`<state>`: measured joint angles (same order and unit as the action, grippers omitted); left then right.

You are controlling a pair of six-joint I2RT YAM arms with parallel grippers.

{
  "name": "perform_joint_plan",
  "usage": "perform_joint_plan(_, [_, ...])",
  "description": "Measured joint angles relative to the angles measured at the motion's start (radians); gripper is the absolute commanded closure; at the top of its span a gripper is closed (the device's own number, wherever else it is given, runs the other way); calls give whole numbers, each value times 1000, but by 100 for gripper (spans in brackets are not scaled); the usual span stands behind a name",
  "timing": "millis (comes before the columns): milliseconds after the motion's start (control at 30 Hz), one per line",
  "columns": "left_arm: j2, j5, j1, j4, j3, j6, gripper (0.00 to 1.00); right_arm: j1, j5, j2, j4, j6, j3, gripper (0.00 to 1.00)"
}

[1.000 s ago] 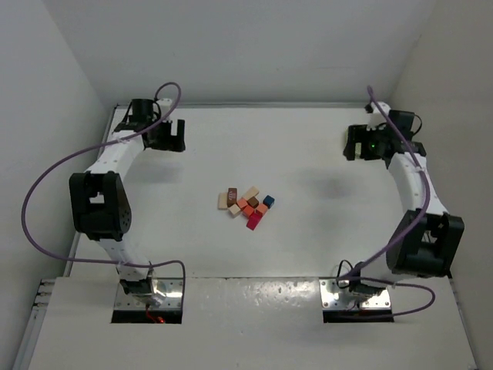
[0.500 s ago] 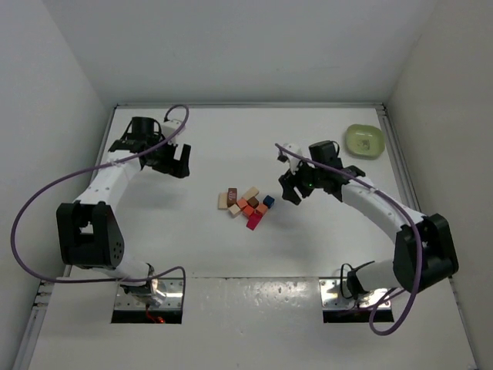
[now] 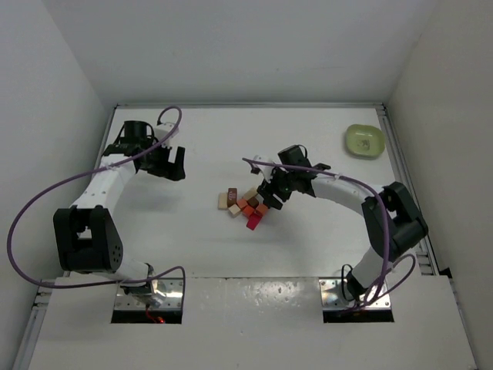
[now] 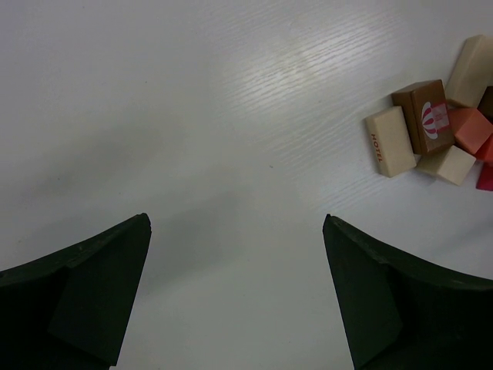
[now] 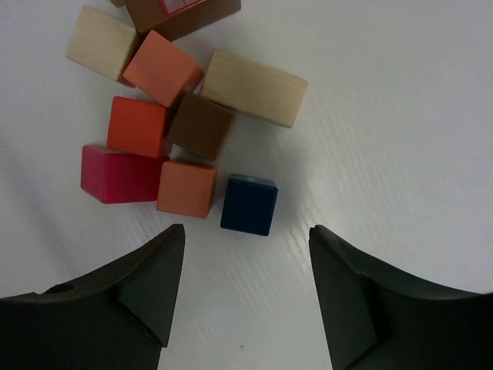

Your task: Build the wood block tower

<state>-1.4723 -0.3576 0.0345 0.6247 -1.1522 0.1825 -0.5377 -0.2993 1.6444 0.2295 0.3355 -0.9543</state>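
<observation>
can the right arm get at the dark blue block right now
Probably yes: the right gripper hangs open just above the dark blue block, and only a light orange block sits close beside it.

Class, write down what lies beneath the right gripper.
The right gripper hangs open over a dark blue cube, with an orange cube beside it. In the top view the gripper hides that blue cube.

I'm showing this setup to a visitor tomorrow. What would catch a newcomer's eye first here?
The heap of small coloured blocks in the middle of the white table, not yet stacked. The right claw hangs open over its right edge, a dark blue block just ahead of its tips. A pale green bowl sits alone in the far right corner.
</observation>
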Motion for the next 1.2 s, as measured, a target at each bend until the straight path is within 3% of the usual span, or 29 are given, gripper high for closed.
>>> perform_joint_plan(200, [1, -19, 2, -5, 0, 1, 0, 53, -48, 101, 55, 60, -98, 24])
perform_joint_plan(300, [1, -24, 10, -10, 2, 1, 0, 74, -56, 119, 86, 40, -151, 13])
perform_joint_plan(333, [1, -24, 12, -12, 4, 1, 0, 76, -57, 120, 100, 14, -168, 5])
perform_joint_plan(400, [1, -25, 20, -13, 8, 3, 0, 72, -64, 128, 156, -47, -226, 0])
perform_joint_plan(500, [1, -27, 30, -13, 11, 7, 0, 56, -80, 126, 189, -156, -279, 0])
perform_joint_plan(733, [1, -31, 53, -13, 15, 10, 0, -29, 11, 88, 204, -365, -203, 0])
perform_joint_plan(1200, [1, -48, 87, -13, 23, 8, 0, -64, 153, 118, 181, -307, -165, 0])
